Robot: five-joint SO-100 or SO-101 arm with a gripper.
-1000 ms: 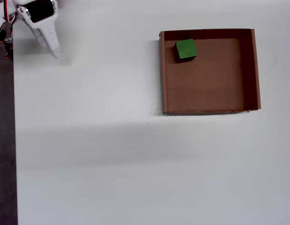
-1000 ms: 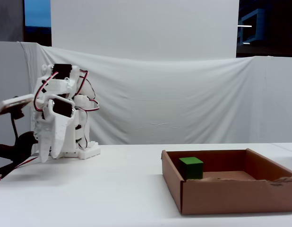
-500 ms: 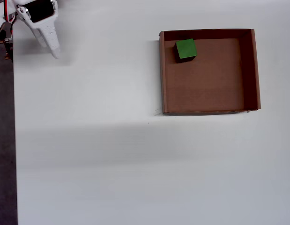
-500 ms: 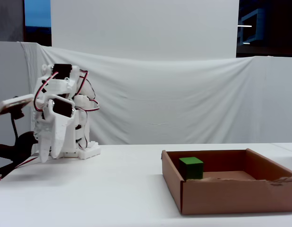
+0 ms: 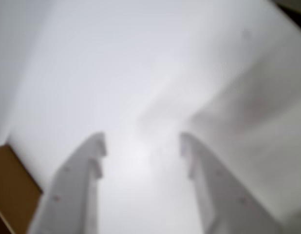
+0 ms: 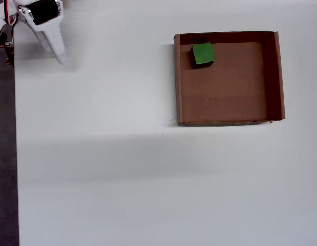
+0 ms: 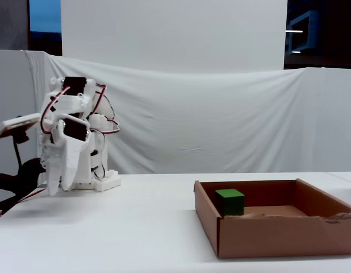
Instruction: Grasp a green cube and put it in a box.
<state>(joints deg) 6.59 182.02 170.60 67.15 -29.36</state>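
White table (image 6: pixel 122 169), draped white backdrop (image 7: pixel 221 114)

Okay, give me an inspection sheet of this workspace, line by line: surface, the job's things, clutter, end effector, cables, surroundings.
Surface: white table, bare and clean apart from the box; a soft shadow band crosses it.
Job's things: green cube sits inside the brown cardboard box, in the upper left corner in the overhead view, upright on the floor.
Clutter: nothing seen.
End effector: end effector is open and empty in the wrist view, held above the table's far left, well away from the box.
Cables: red and black wires loop around the arm's joints; none trail onto the work area.
Surroundings: white cloth backdrop behind the table; dark room beyond.
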